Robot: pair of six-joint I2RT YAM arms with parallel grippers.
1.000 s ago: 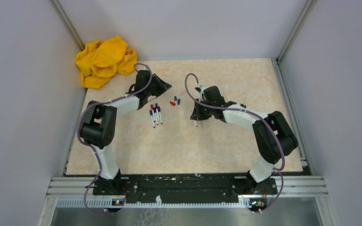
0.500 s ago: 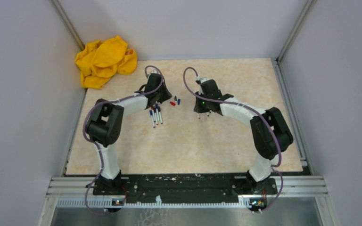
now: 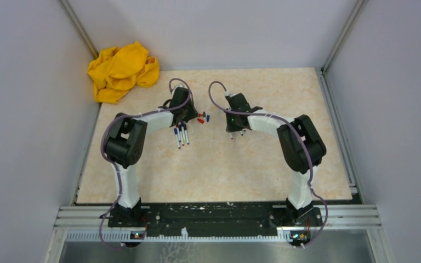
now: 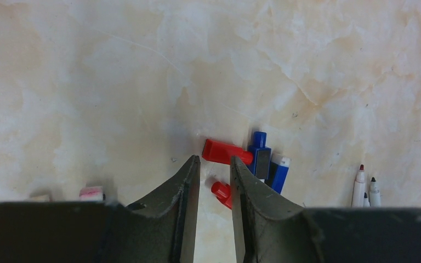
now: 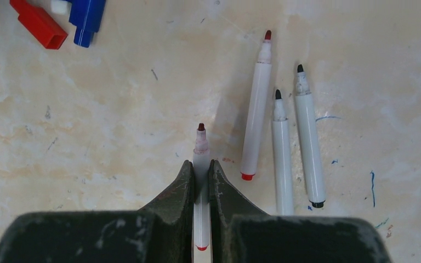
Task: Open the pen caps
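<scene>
My left gripper [image 4: 215, 161] is slightly open and empty, low over the table among loose pen caps. A red cap [image 4: 226, 152] lies just beyond its tips, a second red cap [image 4: 220, 191] shows beside its right finger, and blue caps [image 4: 260, 157] lie to the right. My right gripper [image 5: 200, 164] is shut on an uncapped red-tipped pen [image 5: 200, 143]. Three uncapped pens [image 5: 256, 109] lie to its right, and a red cap [image 5: 38, 22] and a blue cap [image 5: 87, 15] lie at the upper left. In the top view the left gripper [image 3: 189, 114] is at the caps [image 3: 203, 118] and the right gripper [image 3: 234, 129] is apart to the right.
Several pens [image 3: 181, 134] lie in a row just near of the left gripper. A crumpled yellow cloth [image 3: 121, 70] lies at the far left corner. Grey walls enclose the beige marbled table [image 3: 285, 164] on three sides.
My left gripper has moved down and slightly nearer, beside the loose caps. My right arm has folded inward, and its gripper with the pen has shifted slightly toward the middle.
</scene>
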